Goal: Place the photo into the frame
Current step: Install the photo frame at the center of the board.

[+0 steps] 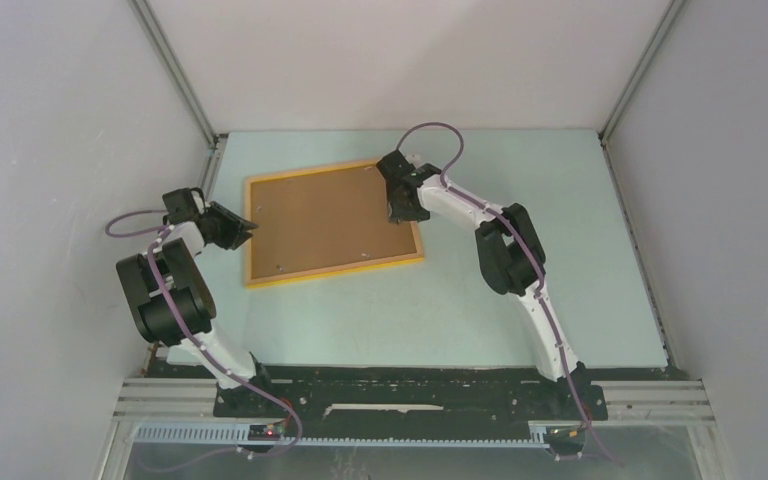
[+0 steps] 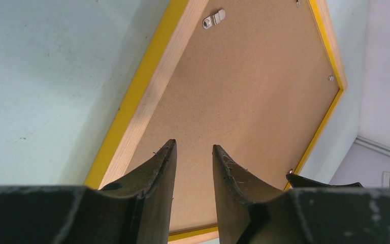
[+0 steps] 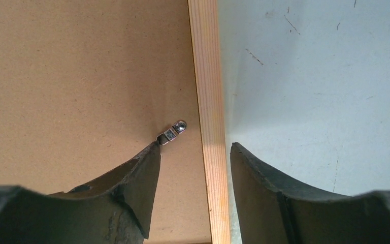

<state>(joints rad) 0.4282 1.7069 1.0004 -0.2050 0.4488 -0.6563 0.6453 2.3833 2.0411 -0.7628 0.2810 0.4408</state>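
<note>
From the top camera, the large rectangular picture frame with a thin yellow-orange wooden rim (image 1: 335, 272) lies face down and slightly askew in the upper middle of the pale green table (image 1: 460, 310). Its brown fibreboard backing board (image 1: 330, 220) is seated inside. The left end effector (image 1: 245, 228) sits at the frame's left edge and the right end effector (image 1: 400, 208) over its upper right corner — one on each side, likely to steady and work the back. The photo shows nowhere; whether it lies under the board cannot be told.

In the left wrist view, the left end effector's jaws stand narrowly parted, holding nothing, aimed across the rim onto the board. A small silver turn clip (image 2: 213, 19) sits at top centre.

In the right wrist view, the right end effector is moderately wide and empty, astride the bare wood rim. Its left fingertip (image 3: 152, 152) is right at a second turn clip (image 3: 171, 131) — probably to swivel it. The clips point inward, clear of the rim, so they don't stand in the way of opening the back.
</note>
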